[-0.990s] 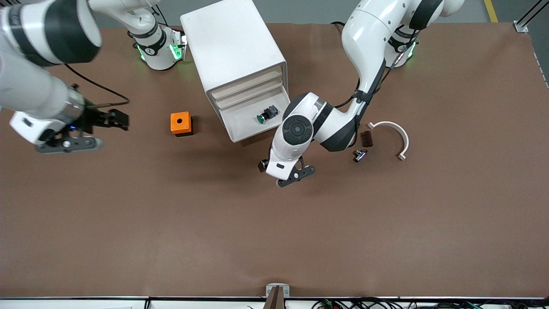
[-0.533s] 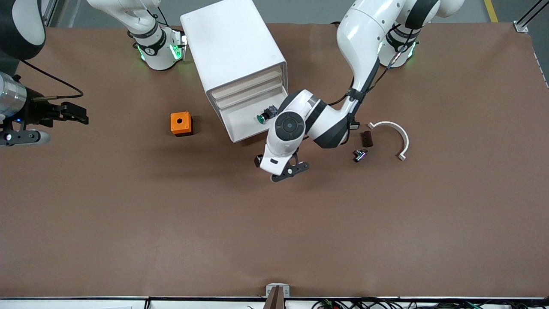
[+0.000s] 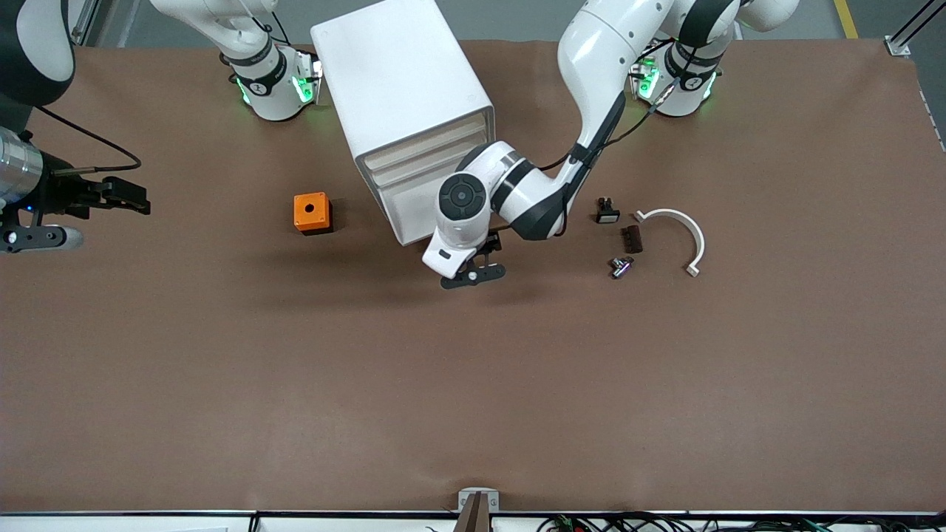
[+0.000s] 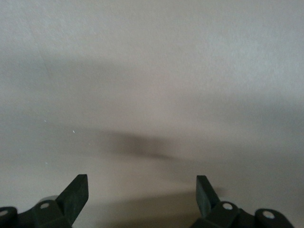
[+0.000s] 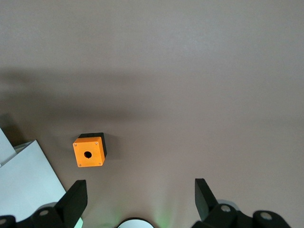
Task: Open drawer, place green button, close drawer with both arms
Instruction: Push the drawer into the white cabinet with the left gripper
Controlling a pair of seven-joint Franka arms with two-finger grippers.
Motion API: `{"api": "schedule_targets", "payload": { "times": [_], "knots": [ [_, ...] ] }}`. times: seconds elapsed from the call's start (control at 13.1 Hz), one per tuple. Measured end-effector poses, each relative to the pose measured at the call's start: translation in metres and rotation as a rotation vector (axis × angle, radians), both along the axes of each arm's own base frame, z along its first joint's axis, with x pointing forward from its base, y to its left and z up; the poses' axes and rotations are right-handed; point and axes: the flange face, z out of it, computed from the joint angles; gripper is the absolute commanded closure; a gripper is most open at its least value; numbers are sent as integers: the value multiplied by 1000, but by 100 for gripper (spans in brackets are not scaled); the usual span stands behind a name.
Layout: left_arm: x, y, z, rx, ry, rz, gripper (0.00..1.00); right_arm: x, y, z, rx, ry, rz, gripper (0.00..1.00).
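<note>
Cabinet (image 3: 399, 74), white, stands on the brown surface (image 3: 473, 384) in the front view, between the two arm bases, its lowest drawer (image 3: 405, 216) pulled out. The left arm (image 3: 591, 59) reaches down across that drawer, and its wrist covers much of the tray. The button cannot be seen there or in any other view, so its place relative to either pincer cannot be told. The left pincer (image 3: 473, 272) hangs low over the surface just in front of the drawer. The right pincer (image 3: 137, 196) hovers over the surface at the right arm's end, well apart from the cabinet. An orange box (image 3: 310, 213) sits beside the drawer on that side. Toward the left arm's end lie a black switch (image 3: 607, 213), a dark block (image 3: 632, 239), a small metal part (image 3: 621, 266) and a white curved piece (image 3: 684, 225).

Left wrist view: the left pincer (image 4: 142, 183) stands wide and empty, with only bare surface under it.

Right wrist view: the right pincer (image 5: 140, 187) is likewise wide and empty. The orange box (image 5: 88, 153) lies apart from its fingers, with a corner of the cabinet (image 5: 23, 185) beside it.
</note>
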Motion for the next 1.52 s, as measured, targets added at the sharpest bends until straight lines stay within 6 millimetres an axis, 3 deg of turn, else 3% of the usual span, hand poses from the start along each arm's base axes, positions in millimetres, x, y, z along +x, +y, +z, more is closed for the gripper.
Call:
{"api": "schedule_targets", "payload": {
  "times": [0.69, 0.84, 1.14, 1.52],
  "knots": [
    [-41, -23, -21, -49, 122, 16, 0, -4, -19, -1, 1, 25, -35, 0],
    [-47, -27, -23, -63, 149, 27, 0, -2, -21, 10, -1, -2, -41, 0],
    [-67, -39, -27, -99, 217, 49, 0, 2, -38, 54, -6, -98, -70, 0],
    [-78, -45, -29, -132, 291, 111, 0, -2, -46, 61, 19, -96, -91, 0]
  ]
}}
